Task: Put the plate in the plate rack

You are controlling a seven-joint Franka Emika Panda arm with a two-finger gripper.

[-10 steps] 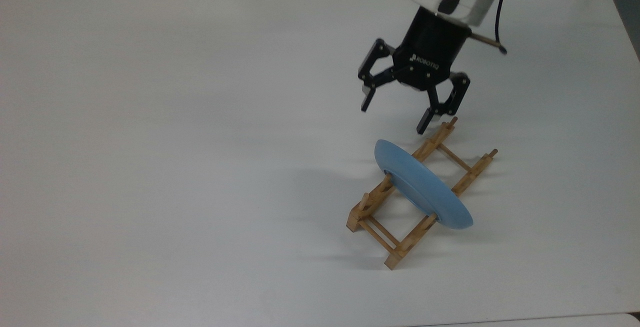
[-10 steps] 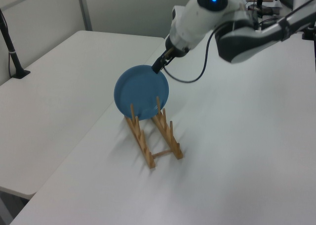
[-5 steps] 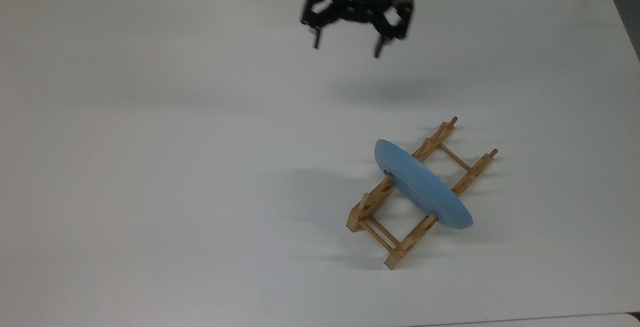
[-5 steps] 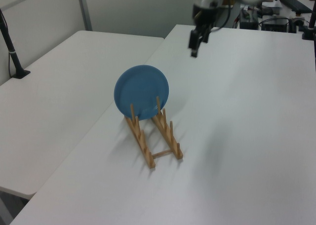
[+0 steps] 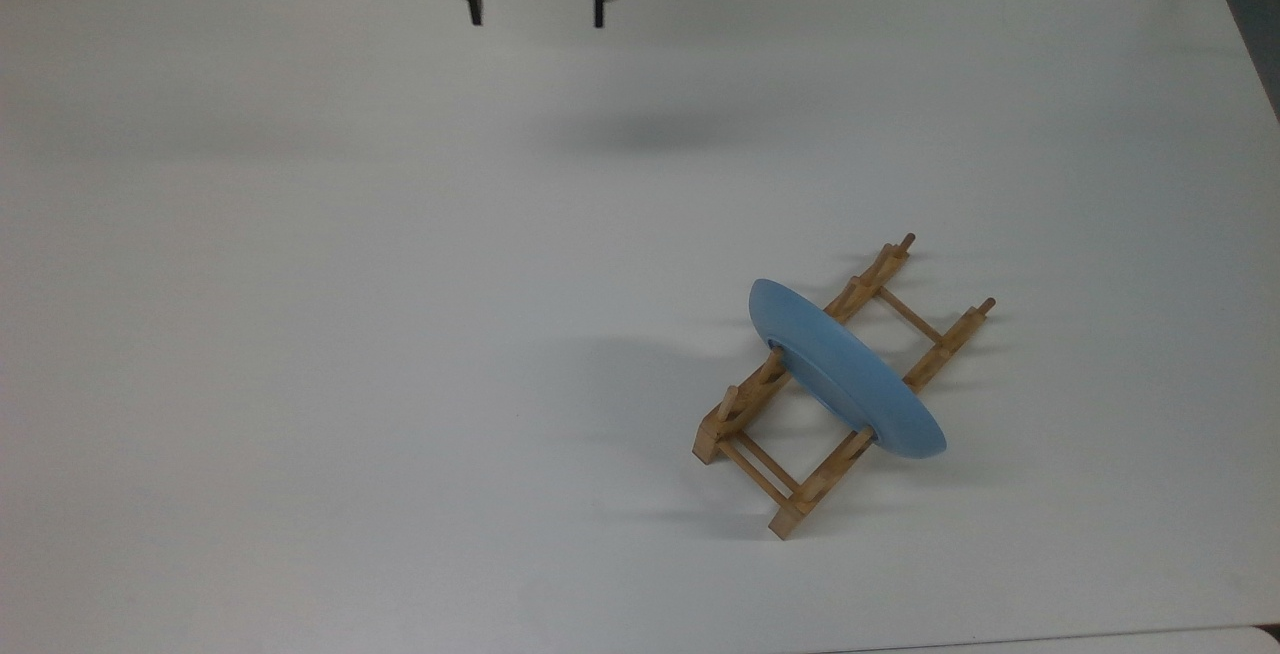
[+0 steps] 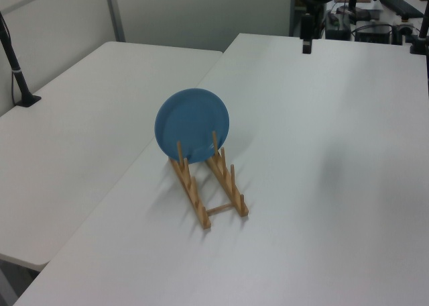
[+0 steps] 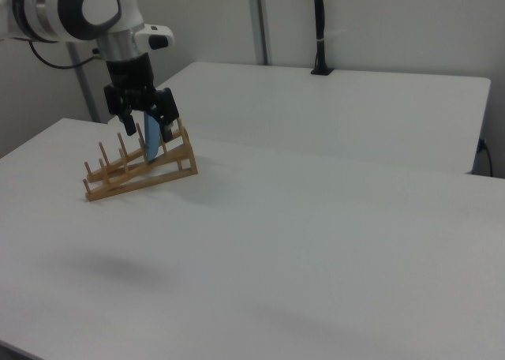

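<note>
Gripper point(image 5: 535, 19): black, two-fingered, at the far edge of the table in the top view, left of centre. Fingers spread wide apart, tips pointing down, nothing between them and nothing touched. It hangs in the air above the table; its soft shadow lies on the tabletop nearer the camera and a little to the top view's right. In the right view the gripper point(image 7: 147, 131) appears in front of the rack, fingers likewise parted and empty, mounted under a white arm point(image 7: 87, 9). In the left view the gripper point(image 6: 306, 45) shows as a thin dark shape at the far end of the table, well apart from the rack.

Plate point(image 5: 845, 371): round, light blue, standing on edge in the rack, leaning slightly. In the top view it sits across both rails near the middle of the rack, at the table's right half. In the left view the plate point(image 6: 192, 125) shows its round face, held behind two upright pegs. In the right view the plate point(image 7: 151, 139) is seen edge-on as a narrow blue strip.

Rack point(image 5: 790, 514): light-brown wood, two parallel rails with short upright pegs and thin cross dowels, resting flat on the table, set diagonally in the top view.

Table point(image 5: 300, 334): white, plain surface.
</note>
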